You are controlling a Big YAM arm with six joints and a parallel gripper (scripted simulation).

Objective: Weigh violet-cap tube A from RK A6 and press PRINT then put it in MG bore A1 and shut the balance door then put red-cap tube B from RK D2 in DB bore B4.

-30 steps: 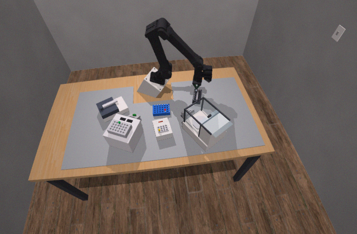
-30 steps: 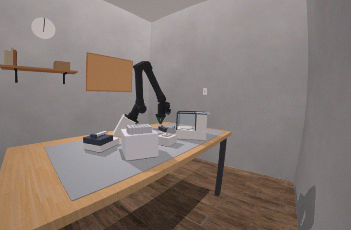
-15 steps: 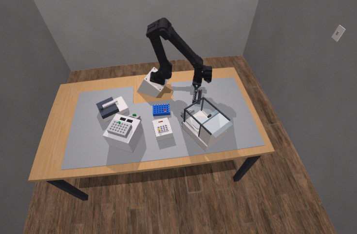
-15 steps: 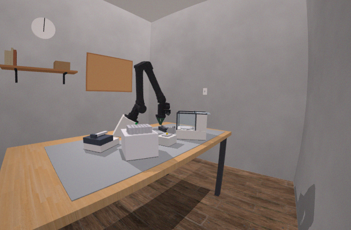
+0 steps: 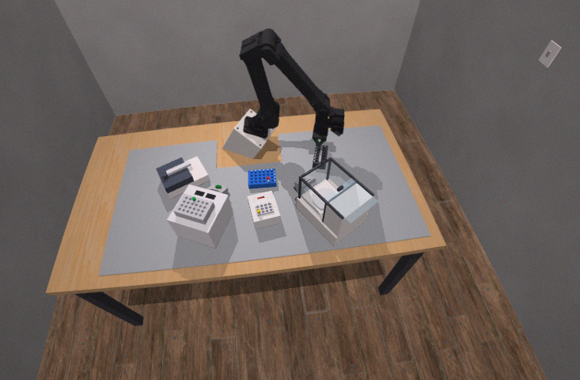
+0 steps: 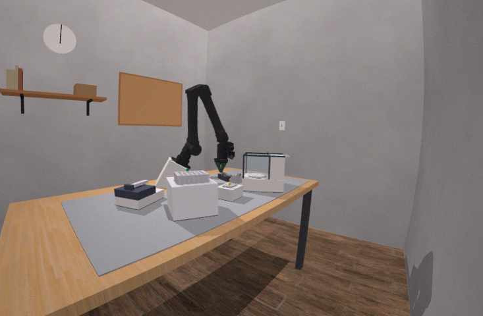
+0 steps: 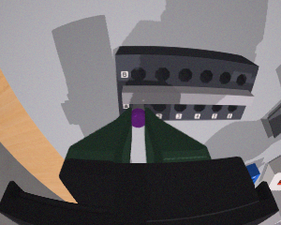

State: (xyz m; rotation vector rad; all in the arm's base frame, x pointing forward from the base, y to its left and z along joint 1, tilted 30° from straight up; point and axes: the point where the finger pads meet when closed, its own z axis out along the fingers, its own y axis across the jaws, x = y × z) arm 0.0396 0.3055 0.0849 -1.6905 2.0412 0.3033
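My gripper [image 5: 318,142] [image 6: 221,171] [image 7: 138,113] is shut on tube A, just above the magnet block [image 5: 320,154] [image 7: 187,97]. Tube A's violet cap [image 7: 138,118] shows between the fingertips, in front of bore A1; its lower end is hidden. The balance [image 5: 315,219] [image 6: 262,185] has its door pane [image 5: 359,199] slid back, leaving the pan side open. Its PRINT key and lamp cannot be made out. Tube B's red cap [image 5: 267,178] shows in the blue tube rack [image 5: 262,184]. The small white dry block [image 5: 265,221] [image 6: 228,192] holds a yellow-capped tube [image 5: 258,210].
A large white station [image 5: 216,224] [image 6: 193,201] with a green-capped tube [image 5: 193,198] stands beyond the dry block. A small grey piece with a green top [image 5: 217,186] is beside it. The navy-and-white station [image 5: 178,181] [image 6: 135,191] is farther along. The balance's glass box stands close to the magnet block.
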